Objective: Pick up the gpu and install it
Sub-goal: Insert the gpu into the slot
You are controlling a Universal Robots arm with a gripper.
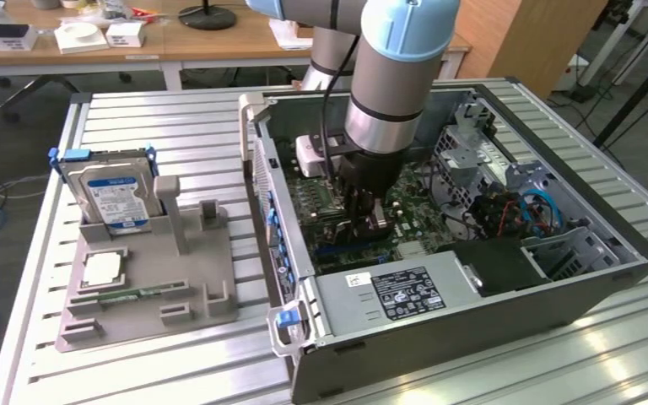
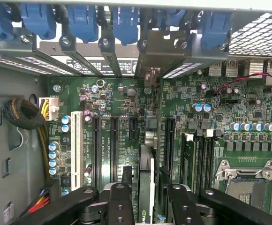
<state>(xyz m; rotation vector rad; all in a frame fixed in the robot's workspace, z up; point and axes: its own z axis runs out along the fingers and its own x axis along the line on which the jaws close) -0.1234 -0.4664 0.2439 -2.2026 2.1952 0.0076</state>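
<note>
**Inside the open case, card held on edge above the slots**

Nearest the exterior camera, a grey power supply (image 1: 408,291) with a black label sat at six o'clock in the sheet-metal computer case (image 1: 594,287), which lay open on a ribbed aluminium table (image 1: 526,371). Beyond it, the gripper (image 1: 371,221) reached down over the green motherboard (image 2: 126,103), its black fingers (image 2: 119,201) clamped on the gpu (image 2: 145,206). The slim dark card stood on edge, parallel to the long black expansion slots (image 2: 113,145). Its long axis pointed at the grey slot covers (image 2: 103,51) and blue plastic clips (image 2: 79,21) on the case's nine o'clock wall. A white slot (image 2: 76,140) and a square metal processor socket (image 2: 244,183) flanked it. Cable bundles (image 1: 515,211) crowded the three o'clock side. Outside at nine o'clock, a grey plastic tray (image 1: 144,304) held an upright silver hard drive (image 1: 116,198). A wooden desk (image 1: 223,42) stood at twelve o'clock.
</note>
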